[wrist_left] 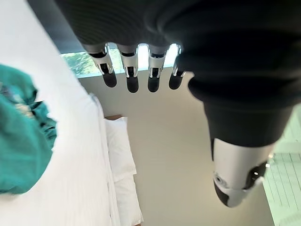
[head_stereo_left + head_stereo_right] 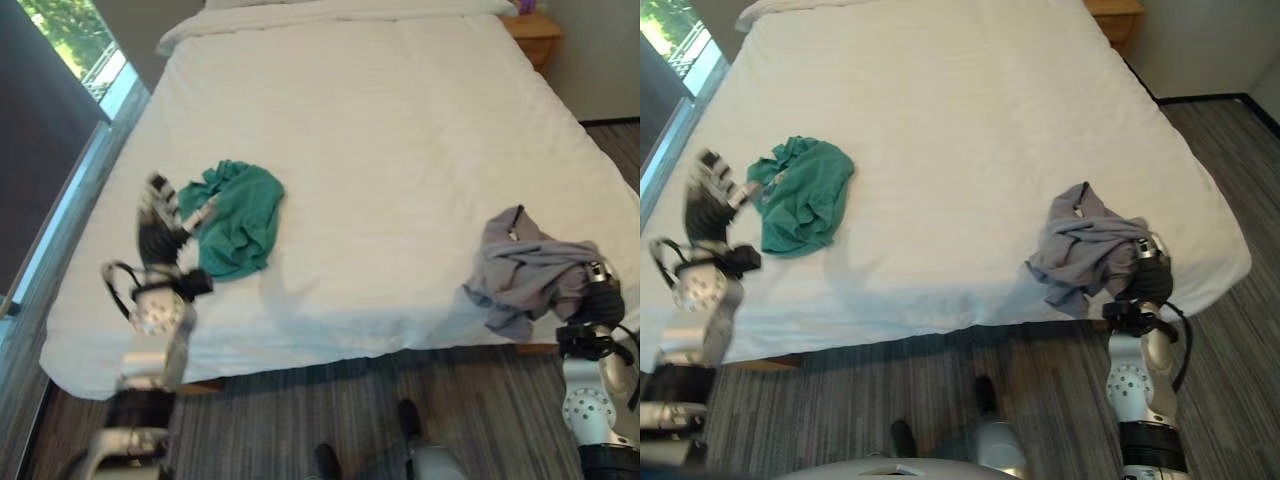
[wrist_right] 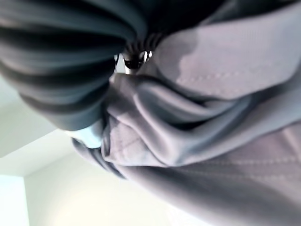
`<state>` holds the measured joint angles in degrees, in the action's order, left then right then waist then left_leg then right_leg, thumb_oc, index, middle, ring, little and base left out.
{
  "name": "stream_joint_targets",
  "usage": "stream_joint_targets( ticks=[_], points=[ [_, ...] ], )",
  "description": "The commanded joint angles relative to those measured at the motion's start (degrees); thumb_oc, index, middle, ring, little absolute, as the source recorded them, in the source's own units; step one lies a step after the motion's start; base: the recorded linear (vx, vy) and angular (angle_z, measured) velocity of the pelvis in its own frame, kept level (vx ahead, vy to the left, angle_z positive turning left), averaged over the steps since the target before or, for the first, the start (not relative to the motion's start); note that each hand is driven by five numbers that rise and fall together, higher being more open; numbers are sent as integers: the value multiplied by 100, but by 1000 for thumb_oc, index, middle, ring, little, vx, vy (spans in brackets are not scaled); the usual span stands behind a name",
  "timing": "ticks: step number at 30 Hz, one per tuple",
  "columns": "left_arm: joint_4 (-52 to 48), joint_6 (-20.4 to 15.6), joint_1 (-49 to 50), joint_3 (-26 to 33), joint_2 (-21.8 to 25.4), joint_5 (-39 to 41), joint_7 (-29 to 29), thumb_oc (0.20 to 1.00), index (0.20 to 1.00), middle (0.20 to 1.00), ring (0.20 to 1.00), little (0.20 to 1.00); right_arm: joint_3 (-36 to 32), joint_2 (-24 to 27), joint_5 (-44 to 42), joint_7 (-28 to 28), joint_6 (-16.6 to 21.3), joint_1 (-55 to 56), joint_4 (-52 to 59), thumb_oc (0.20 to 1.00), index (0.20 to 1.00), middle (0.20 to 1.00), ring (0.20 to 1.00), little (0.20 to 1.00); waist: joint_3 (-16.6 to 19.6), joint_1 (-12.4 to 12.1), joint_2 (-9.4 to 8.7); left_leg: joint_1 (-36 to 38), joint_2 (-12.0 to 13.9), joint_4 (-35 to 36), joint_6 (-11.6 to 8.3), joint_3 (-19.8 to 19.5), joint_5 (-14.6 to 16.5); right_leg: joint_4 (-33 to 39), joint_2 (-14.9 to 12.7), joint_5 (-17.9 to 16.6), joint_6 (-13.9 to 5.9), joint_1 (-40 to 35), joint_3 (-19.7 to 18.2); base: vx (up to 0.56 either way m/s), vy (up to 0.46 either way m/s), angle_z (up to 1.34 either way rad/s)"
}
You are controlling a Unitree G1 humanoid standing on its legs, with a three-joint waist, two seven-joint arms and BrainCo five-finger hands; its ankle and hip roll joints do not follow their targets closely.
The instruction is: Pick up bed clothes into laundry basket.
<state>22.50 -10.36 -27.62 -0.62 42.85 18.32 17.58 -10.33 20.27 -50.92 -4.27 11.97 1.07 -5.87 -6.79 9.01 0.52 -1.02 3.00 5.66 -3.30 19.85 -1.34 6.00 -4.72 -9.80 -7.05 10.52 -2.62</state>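
The grey garment (image 2: 525, 267) bunches at the lower right of the bed (image 2: 400, 130), covering my right hand (image 2: 604, 293); I cannot tell its grip. At mid-left, my left hand (image 2: 160, 215), fingers straight, holds nothing beside the green garment (image 2: 238, 218). No writing is legible.

We are in a bedroom, likely in a home or a hotel. A wide bed (image 2: 380, 150) with a white striped cover takes up most of the room, pillows (image 2: 300, 12) lie along its far edge, and a wooden nightstand (image 2: 535, 35) stands at its far right corner. A tall window (image 2: 75, 45) runs along the bed's left edge, and striped grey carpet (image 2: 330, 410) covers the floor.
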Motion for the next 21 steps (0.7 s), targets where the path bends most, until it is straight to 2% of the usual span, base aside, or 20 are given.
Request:
stream_joint_targets(
  ticks=[1, 2, 3, 4, 7, 16, 21],
  points=[
    [971, 173, -1489, -542, 805, -780, 207, 1000, 1000, 1000, 1000, 1000, -192, 266, -302, 205, 232, -398, 187, 200, 200, 200, 200, 200, -216, 183, 90, -166, 63, -66, -127, -161, -17, -100, 31, 443, -235, -452, 441, -56, 6, -12],
    [1469, 287, -2074, -895, 1005, -1016, 323, 1000, 1000, 1000, 1000, 1000, -160, 308, -309, 169, 243, -405, 154, 200, 200, 200, 200, 200, -278, 228, 92, -240, 73, -66, -134, -168, -16, -100, 38, 438, -248, -375, 455, -58, -2, -6],
    [1519, 272, -2162, -961, 1010, -1010, 327, 1000, 1000, 1000, 1000, 1000, -182, 286, -310, 169, 245, -420, 149, 200, 200, 200, 200, 200, -284, 210, 70, -272, 74, -66, -134, -169, -54, -100, 39, 407, -239, -344, 456, -57, -9, -5],
    [2311, 462, -3073, -1524, 1152, -1238, 456, 1000, 1000, 1000, 1000, 1000, -135, 353, -369, 99, 277, -417, 152, 200, 200, 200, 200, 200, -358, 266, 57, -408, 102, -66, -146, -148, -112, -100, 41, 347, -246, -210, 463, -48, -20, 0],
    [3231, 817, -4059, -2020, 1243, -1725, 663, 1000, 1000, 1000, 1000, 1000, -139, 477, -353, -21, 307, -349, 224, 200, 200, 200, 200, 200, -494, 315, 16, -547, 117, -66, -146, -119, -163, -100, 44, 265, -293, -58, 452, -2, -7, -10],
    [3644, 1252, -4719, -2225, 1673, -2461, 1083, 1000, 1000, 1000, 1000, 1000, -176, 440, -159, -49, 365, -10, 639, 200, 200, 200, 200, 200, -697, 216, -72, -760, 134, -66, -160, -22, -188, -100, 8, 193, -348, 210, 459, 25, 2, -14],
    [3246, 1379, -4425, -1946, 1814, -2724, 1255, 1000, 1000, 1000, 1000, 1000, -115, 431, -87, -46, 384, 8, 683, 200, 200, 200, 200, 200, -782, 134, -85, -842, 113, -66, -156, -37, -182, -100, -6, 187, -366, 284, 461, 1, 1, -1]
  ],
)
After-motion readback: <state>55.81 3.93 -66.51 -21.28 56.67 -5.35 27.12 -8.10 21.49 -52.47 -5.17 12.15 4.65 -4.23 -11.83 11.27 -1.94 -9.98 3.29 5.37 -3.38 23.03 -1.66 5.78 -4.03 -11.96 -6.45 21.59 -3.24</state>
